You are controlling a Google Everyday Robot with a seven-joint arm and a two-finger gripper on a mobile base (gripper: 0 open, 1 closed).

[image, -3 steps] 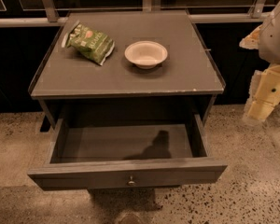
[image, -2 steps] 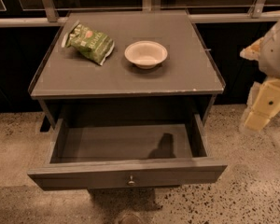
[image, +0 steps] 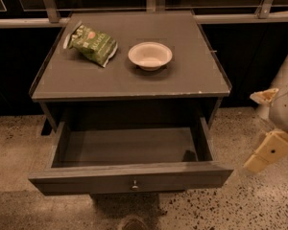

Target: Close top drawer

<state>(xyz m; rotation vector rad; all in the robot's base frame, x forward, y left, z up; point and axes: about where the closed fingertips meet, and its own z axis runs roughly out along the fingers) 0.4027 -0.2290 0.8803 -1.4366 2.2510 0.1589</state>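
The top drawer (image: 129, 178) is dark grey and stands pulled far out of the cabinet, its inside bare. Its front panel faces me with one small round metal knob (image: 134, 186) at the centre. My gripper (image: 265, 155) is at the right edge of the view, to the right of the drawer's front corner and apart from it. Its pale yellow finger (image: 270, 150) hangs down and to the left over the floor. It holds nothing that I can see.
The cabinet top (image: 86, 78) carries a green snack bag (image: 92, 43) at the back left and a white bowl (image: 150, 55) near the middle. A dark wall with metal rails runs behind. Speckled floor (image: 240, 205) lies in front and to the right.
The gripper and arm have moved lower and a little further right, away from the cabinet top. The drawer has stayed open in the same place.
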